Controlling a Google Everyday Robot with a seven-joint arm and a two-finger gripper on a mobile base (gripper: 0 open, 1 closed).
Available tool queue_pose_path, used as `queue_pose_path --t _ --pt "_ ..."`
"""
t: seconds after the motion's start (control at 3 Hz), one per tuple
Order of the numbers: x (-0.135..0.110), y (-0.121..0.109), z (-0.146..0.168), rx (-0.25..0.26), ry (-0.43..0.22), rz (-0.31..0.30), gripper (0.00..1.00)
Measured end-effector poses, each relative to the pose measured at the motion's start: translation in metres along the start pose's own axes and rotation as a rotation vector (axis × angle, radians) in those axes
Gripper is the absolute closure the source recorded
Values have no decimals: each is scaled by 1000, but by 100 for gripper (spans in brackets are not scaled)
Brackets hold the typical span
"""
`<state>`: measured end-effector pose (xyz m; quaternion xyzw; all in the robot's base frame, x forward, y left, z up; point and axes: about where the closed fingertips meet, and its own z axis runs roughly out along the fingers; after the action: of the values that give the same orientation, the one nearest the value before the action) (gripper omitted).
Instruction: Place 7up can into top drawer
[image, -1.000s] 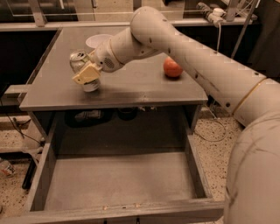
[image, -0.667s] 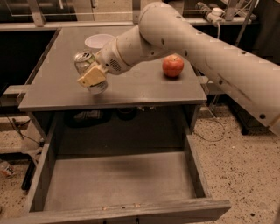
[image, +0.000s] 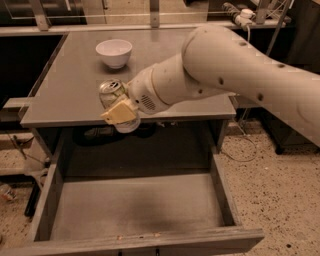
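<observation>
Can't see lower 7up can (image: 110, 91), masked by gripper (image: 120, 113) clamped on it centre-left. Same for top drawer (image: 135, 206) front, cropped at bottom edge.

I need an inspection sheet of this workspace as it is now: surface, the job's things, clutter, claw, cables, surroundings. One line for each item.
Surface: grey tabletop, flat, with a white bowl standing toward its back.
Job's things: 7up can held near the tabletop's front edge, not yet in the drawer; top drawer pulled open below it.
Clutter: dark items under the tabletop, too dim to name.
Grippers: claw shut on the 7up can, at the front-left part of the tabletop.
Cables: one thin cable on the floor at the right.
Surroundings: speckled floor around the cabinet.
</observation>
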<state>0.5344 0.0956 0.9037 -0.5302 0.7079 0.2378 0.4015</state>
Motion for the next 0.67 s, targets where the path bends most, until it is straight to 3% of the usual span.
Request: queue_pose_path --t 0.33,0.67 --pt "11 0 -2 1 15 11 100" --pt "7 1 -8 29 7 -2 100"
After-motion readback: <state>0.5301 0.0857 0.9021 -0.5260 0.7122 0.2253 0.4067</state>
